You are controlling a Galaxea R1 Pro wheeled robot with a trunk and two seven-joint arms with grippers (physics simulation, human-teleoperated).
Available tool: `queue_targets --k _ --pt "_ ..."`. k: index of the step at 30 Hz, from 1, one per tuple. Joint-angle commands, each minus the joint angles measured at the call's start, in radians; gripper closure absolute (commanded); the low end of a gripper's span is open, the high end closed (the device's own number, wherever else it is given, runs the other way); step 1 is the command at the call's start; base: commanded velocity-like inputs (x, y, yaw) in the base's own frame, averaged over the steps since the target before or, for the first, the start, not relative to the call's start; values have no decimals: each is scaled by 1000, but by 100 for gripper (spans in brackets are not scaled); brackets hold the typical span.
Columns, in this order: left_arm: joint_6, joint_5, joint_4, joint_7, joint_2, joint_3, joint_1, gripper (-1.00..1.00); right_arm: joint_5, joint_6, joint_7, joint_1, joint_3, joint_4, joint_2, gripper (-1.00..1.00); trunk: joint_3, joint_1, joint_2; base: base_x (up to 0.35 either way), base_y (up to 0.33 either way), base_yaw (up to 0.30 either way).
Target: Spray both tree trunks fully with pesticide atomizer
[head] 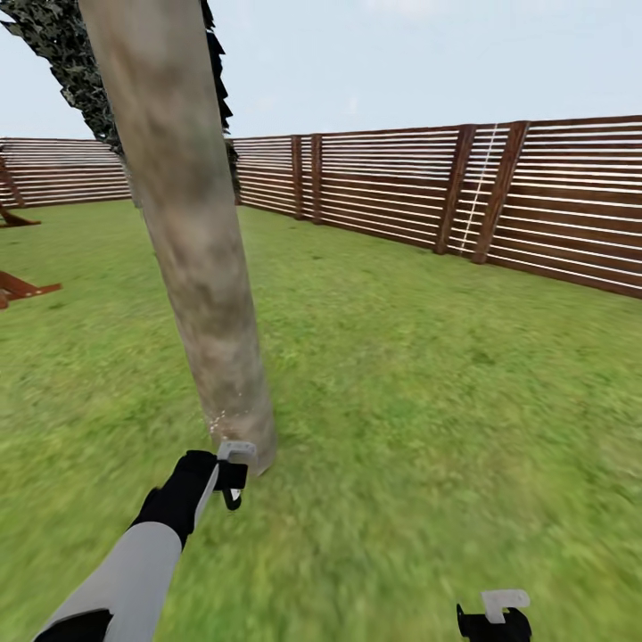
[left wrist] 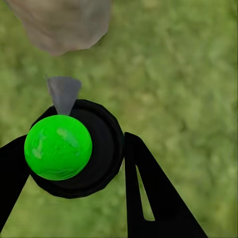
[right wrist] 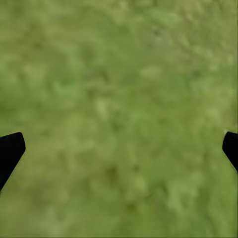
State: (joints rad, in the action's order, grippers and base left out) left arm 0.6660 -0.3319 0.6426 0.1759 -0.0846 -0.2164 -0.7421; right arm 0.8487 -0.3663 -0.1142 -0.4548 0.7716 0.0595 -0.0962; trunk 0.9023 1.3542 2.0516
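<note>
One tree trunk (head: 192,259), thick mottled grey-beige bark, leans through the head view and meets the grass just beyond my left hand. My left gripper (head: 230,481) is low at the trunk's base, almost touching it. In the left wrist view my left gripper (left wrist: 74,144) is shut on the pesticide atomizer (left wrist: 58,147), a black round body with a bright green ball. Its grey nozzle (left wrist: 63,94) points toward the trunk base (left wrist: 59,25). A few pale specks (head: 215,419) show on the bark above the gripper. My right gripper (head: 495,615) hangs over bare grass, open and holding nothing, fingertips (right wrist: 10,148) far apart.
A brown slatted fence (head: 401,192) with darker posts encloses the lawn at the back and right. A black-leaved tree (head: 67,62) stands behind the trunk. Brown wooden pieces (head: 22,288) lie at the left edge. Open grass (head: 428,374) spreads to the right.
</note>
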Motion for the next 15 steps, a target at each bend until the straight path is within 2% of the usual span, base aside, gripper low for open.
queue_targets --k 1,4,5,7,9,15 --pt "4 -10 2 9 -1 -7 -1 100 11 -3 -5 -1 6 -2 0 -100 -1 0 0 294 -112 115" --pt "6 -15 -8 8 7 -2 3 100 10 -3 -5 -1 6 -1 0 -100 -2 0 0 298 -89 47" --pt "6 -15 -11 8 21 -2 4 100 10 -3 -5 -1 6 -1 0 -100 -2 0 0 306 -77 8" --pt "13 -15 -11 10 65 -2 4 100 10 -3 -5 -1 6 -1 0 -100 -2 0 0 215 -37 3" --pt "19 -17 -14 10 91 -1 5 100 10 -3 -5 -1 6 -1 0 -100 -2 0 0 45 -7 1" --pt "20 -14 -38 10 97 0 26 100 10 -3 -7 -1 6 -1 0 -100 -2 0 0 5 -1 38"
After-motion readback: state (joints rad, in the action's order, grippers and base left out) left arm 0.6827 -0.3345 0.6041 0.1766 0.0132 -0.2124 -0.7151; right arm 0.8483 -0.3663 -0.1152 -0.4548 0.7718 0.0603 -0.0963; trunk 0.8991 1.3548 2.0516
